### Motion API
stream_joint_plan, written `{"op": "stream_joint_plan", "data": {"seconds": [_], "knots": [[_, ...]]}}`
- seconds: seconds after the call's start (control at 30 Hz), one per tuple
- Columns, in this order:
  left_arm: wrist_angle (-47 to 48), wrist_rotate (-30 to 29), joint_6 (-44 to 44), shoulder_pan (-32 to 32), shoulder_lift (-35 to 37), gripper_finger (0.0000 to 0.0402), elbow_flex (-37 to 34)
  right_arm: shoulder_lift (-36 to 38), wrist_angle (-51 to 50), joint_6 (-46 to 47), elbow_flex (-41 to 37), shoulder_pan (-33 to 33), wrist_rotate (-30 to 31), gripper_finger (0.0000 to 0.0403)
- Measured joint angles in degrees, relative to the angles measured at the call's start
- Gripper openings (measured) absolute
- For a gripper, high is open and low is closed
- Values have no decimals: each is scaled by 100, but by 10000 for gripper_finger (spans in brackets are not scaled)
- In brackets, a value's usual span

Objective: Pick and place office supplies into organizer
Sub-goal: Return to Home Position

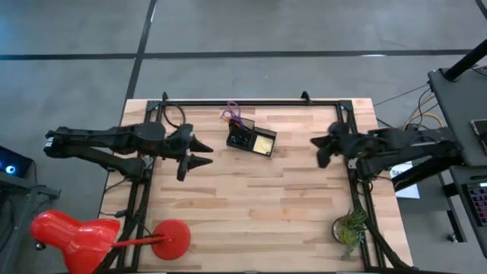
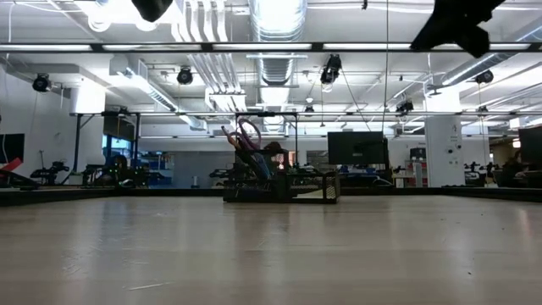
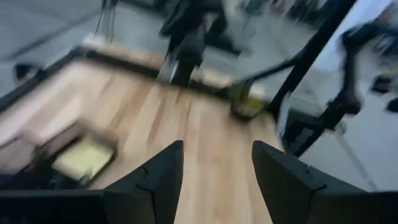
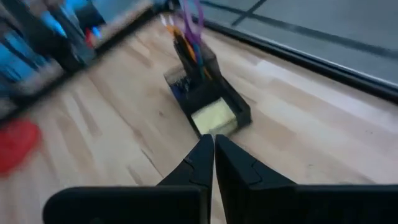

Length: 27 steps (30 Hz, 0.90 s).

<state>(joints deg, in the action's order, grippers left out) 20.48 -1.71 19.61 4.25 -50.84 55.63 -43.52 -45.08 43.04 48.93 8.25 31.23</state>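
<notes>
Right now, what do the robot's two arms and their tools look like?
The left arm and the right arm are black, jointed and bulky, with no readable markings. The left tool and the right tool each have two dark, wedge-shaped fingers tapering to points.

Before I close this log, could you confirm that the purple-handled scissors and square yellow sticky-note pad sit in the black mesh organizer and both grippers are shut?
Only the right gripper is shut; the left gripper, left of the black mesh organizer, is open, as the left wrist view shows. The purple-handled scissors and square yellow sticky-note pad sit in that organizer.
</notes>
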Motion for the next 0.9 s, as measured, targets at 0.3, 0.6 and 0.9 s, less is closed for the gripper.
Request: {"op": "stream_joint_plan", "data": {"seconds": [0.3,0.6,0.9], "knots": [[-3927,375,-210,-97,565,176,-1950,1387,19,-1394,-110,50,-1080,8],[-7557,262,-182,-98,612,176,-4156,2969,1844,-2382,-1411,50,-1747,8],[-7567,135,242,-148,1035,176,-4875,4356,2132,-2059,-2513,52,-2122,9]]}}
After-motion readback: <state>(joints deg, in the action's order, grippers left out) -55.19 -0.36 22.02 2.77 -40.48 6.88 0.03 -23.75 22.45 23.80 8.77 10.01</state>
